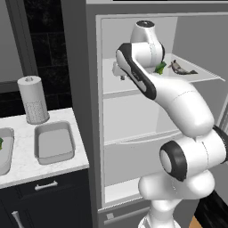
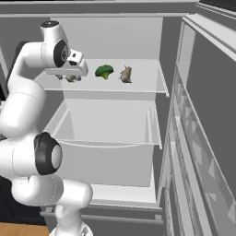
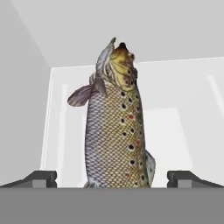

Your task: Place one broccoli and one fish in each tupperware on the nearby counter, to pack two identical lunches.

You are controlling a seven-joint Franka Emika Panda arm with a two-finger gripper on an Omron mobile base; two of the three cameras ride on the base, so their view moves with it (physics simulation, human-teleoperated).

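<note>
The gripper (image 3: pixel 112 177) stood wide open, one finger tip on each side of a spotted fish (image 3: pixel 116 127) — its long axis ran straight away from the hand, head at the far end. It lay on the open fridge's top shelf (image 2: pixel 143 80). The right base view showed broccoli (image 2: pixel 104 71) and a second fish (image 2: pixel 125 74) there, the left base view two tupperware (image 1: pixel 54 142) on the counter (image 1: pixel 26 167).

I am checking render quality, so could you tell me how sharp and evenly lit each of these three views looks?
Hand view: fish crisp, evenly lit, no glare. Left base view: soft, coarse; tupperware shows mild shading inside. Right base view: broccoli slightly blurred, fridge interior flatly lit.
</note>
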